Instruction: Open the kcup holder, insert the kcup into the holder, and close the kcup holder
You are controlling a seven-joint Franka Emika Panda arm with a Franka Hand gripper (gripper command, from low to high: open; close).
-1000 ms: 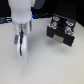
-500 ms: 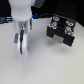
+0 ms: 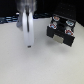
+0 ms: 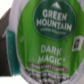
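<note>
The kcup (image 4: 50, 35) fills the wrist view: a green foil top printed "Green Mountain Dark Magic" with a pale rim. In the exterior view it cannot be made out at the tip of my gripper (image 3: 28, 42), which hangs straight down and is blurred. One of my fingers shows dark at the wrist view's left, against the pod's side. The kcup holder (image 3: 62, 31), a black box with pale handles, stands at the exterior view's right, apart from the gripper. Round pod tops show on its upper part.
The pale table (image 3: 45, 65) spreads out in front of the gripper and the holder. A dark band (image 3: 10, 19) runs along its far edge at the exterior view's left.
</note>
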